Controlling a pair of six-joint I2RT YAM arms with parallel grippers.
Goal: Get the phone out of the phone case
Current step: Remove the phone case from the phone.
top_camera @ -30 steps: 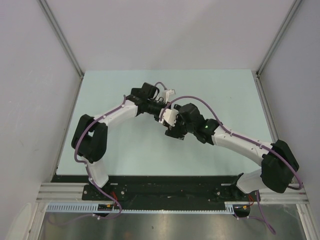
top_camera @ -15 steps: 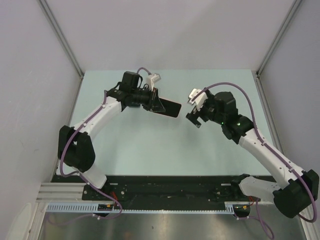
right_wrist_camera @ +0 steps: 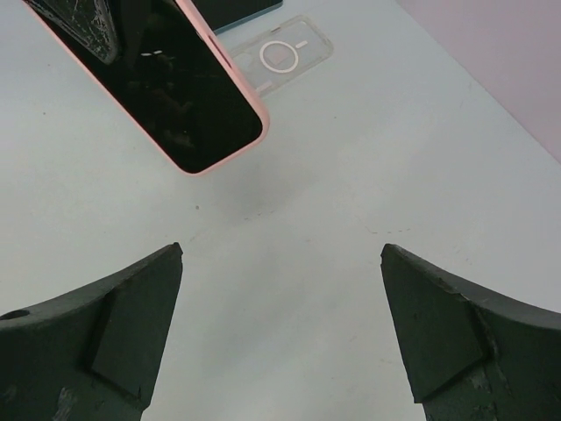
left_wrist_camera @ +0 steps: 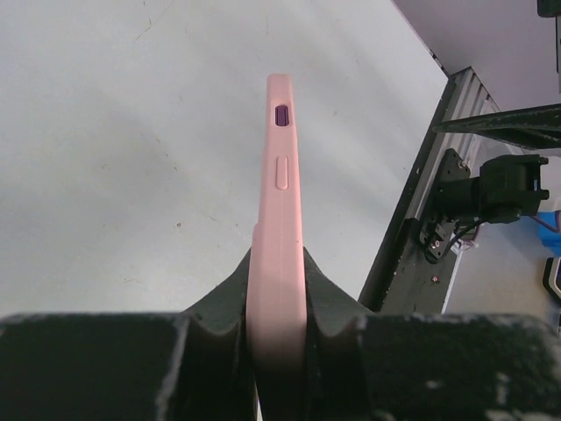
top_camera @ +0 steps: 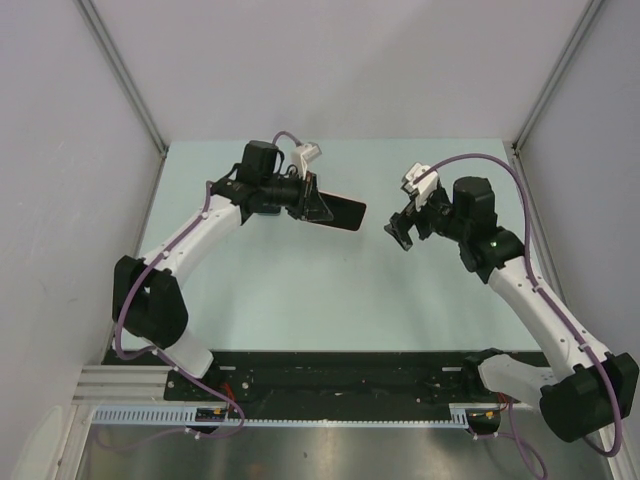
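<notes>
Left gripper (top_camera: 316,205): clamped on 1 end of the phone case (left_wrist_camera: 282,219). In the left wrist view its 2 fingers (left_wrist_camera: 210,303) press the case's 2 flat faces.
Phone case: pink, seen edge-on from the left wrist, with a purple switch and 1 long button on its side. It is lifted off the worktop (top_camera: 300,290).
Phone (right_wrist_camera: 166,88): dark screen, seated in the case with the pink rim all round it.
Place: above the worktop, about midway across and nearer the far edge. The free end points toward the right gripper (top_camera: 403,232) but is apart from it.
Right gripper: jaws spread wide with nothing between them, above the worktop right of centre.
Clear case (right_wrist_camera: 280,57): flat on the worktop beyond the phone in the right wrist view, with 1 white ring on it.
Dark teal object (right_wrist_camera: 237,13): just beside the clear case, cut off by the frame edge. I cannot tell what it is.
Arms: both reach from the near edge toward the far half.
</notes>
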